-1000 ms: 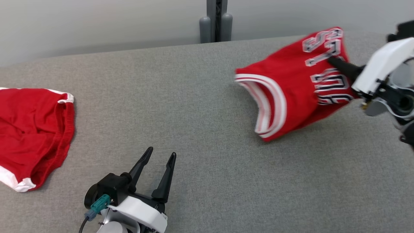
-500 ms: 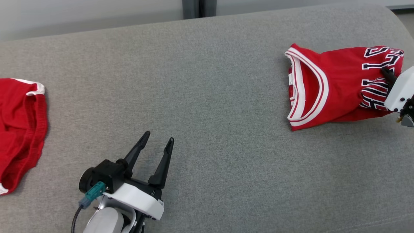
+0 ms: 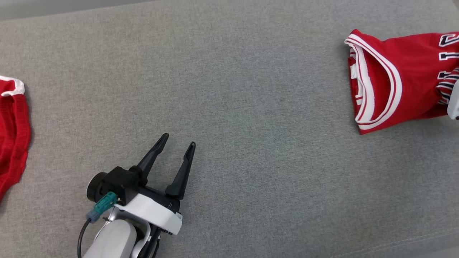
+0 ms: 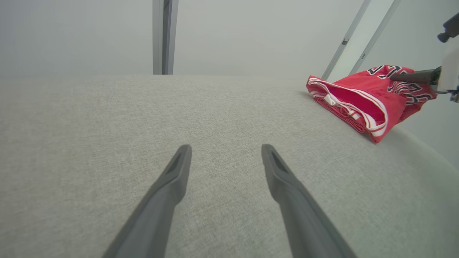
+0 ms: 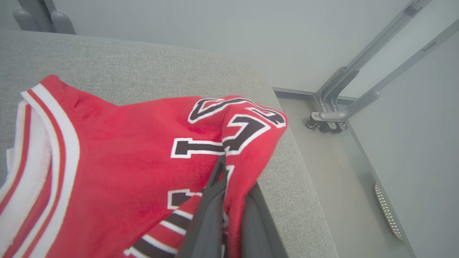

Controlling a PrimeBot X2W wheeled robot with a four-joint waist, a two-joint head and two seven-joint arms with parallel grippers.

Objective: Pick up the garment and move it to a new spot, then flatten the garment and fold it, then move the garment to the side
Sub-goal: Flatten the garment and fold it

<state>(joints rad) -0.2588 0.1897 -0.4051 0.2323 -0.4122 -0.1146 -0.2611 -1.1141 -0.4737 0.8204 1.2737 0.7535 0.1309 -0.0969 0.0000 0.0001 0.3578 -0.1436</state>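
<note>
Jersey (image 3: 412, 79) right, shorts (image 3: 12, 136) left, on table (image 3: 229, 89)

Grey fabric-covered table (image 3: 229, 89) carries a red jersey (image 3: 412, 71), collar end down near its right edge, and a second red garment (image 3: 14, 136) at far left, well apart.

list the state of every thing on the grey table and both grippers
red basketball jersey with white trim: bunched, collar end on the table, lettered end pinched
red shorts with white trim: lying loose on the table's left side, partly out of frame
left gripper: open, empty, over bare table
right gripper: shut on the jersey
</note>
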